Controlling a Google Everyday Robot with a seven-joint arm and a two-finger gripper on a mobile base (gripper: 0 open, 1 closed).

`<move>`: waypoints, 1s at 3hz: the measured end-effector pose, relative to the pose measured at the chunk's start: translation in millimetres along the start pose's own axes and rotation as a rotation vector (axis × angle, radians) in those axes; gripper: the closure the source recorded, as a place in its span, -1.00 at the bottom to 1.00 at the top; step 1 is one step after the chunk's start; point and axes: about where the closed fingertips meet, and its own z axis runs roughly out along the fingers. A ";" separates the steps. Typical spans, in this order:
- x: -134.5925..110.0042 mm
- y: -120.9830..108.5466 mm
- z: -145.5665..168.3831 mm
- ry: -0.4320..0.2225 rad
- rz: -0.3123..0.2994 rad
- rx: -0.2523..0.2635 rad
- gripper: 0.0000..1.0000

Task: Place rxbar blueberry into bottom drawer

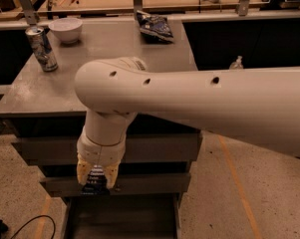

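Observation:
My gripper [95, 180] points straight down in front of the grey cabinet and is shut on the rxbar blueberry [95, 182], a dark navy bar with white text held upright between the yellowish fingers [83, 171]. It hangs at the level of the second drawer front, just above the open bottom drawer [120, 218], whose dark interior shows at the lower edge of the view. My white arm crosses the picture from the right and hides much of the cabinet front.
On the cabinet top [35, 91] stand a drink can [42, 48] and a white bowl [66, 30] at the back left, and a wrinkly blue chip bag [155, 27] at the back. A black cable [25, 226] lies on the floor at lower left.

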 end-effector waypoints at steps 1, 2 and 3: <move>8.0 -5.1 10.2 0.035 0.004 0.037 1.00; 8.3 -5.4 9.8 0.036 0.005 0.038 1.00; 12.6 1.4 20.4 0.054 0.009 0.041 1.00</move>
